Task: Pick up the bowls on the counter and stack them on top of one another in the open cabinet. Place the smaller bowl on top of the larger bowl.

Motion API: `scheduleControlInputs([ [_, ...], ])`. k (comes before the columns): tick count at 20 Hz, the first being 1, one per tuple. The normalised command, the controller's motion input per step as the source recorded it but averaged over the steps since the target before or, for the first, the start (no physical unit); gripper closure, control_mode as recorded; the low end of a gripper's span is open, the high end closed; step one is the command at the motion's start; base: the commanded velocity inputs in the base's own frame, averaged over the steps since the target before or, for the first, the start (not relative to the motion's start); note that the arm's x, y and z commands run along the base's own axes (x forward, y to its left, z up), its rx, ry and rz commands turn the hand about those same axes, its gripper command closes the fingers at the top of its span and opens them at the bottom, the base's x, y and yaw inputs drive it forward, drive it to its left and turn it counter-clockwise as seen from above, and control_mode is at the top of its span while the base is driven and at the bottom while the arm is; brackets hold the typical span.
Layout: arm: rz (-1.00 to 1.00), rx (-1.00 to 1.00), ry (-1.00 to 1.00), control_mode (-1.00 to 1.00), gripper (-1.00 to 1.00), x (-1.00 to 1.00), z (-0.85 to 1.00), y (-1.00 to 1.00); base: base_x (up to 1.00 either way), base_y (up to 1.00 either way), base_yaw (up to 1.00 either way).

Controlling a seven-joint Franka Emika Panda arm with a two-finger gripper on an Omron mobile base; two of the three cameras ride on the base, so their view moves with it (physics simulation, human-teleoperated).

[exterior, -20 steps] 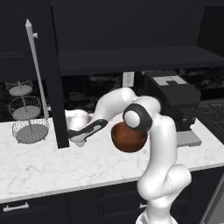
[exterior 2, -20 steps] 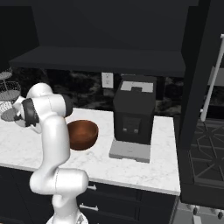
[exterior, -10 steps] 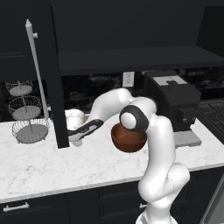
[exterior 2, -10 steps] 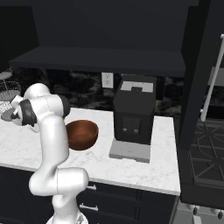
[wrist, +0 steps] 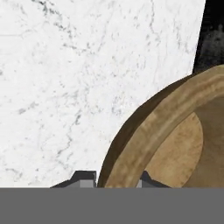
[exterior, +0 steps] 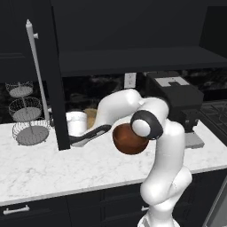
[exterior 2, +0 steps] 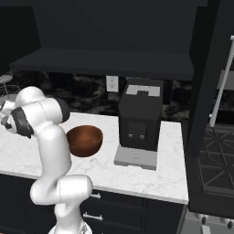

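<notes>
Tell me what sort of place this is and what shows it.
A rendered home kitchen, most likely: a white marble-veined counter over dark drawers, a black coffee machine by a wall outlet, and a three-tier wire basket stand. A stove sits at the right.

We see the white marble counter point(exterior: 40, 170) carrying a three-tier wire basket stand point(exterior: 27, 119) at its left end. Near the middle sits the deep reddish-brown bowl point(exterior 2: 84, 140), with the small tan bowl point(wrist: 175, 131) held in the gripper close to the dark backsplash. A black coffee machine point(exterior 2: 138, 123) stands on its grey base toward the right end.
</notes>
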Motion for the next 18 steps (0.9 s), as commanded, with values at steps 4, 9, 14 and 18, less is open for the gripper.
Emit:
scheduleControlInputs([
  [4, -0.02, 0.00, -0.14, -1.00, 1.00, -0.49, 0.35, -0.79, 0.00, 0.00, 0.00],
  [9, -0.07, 0.04, -0.13, -1.00, 1.00, -0.13, 0.74, -0.73, 0.00, 0.00, 0.00],
  [14, -0.14, 0.02, -0.01, -1.00, 1.00, -0.21, 0.68, -0.78, 0.00, 0.00, 0.00],
  [18, -0.19, 0.00, 0.11, -1.00, 1.00, -0.29, 0.03, -0.99, 0.00, 0.00, 0.00],
])
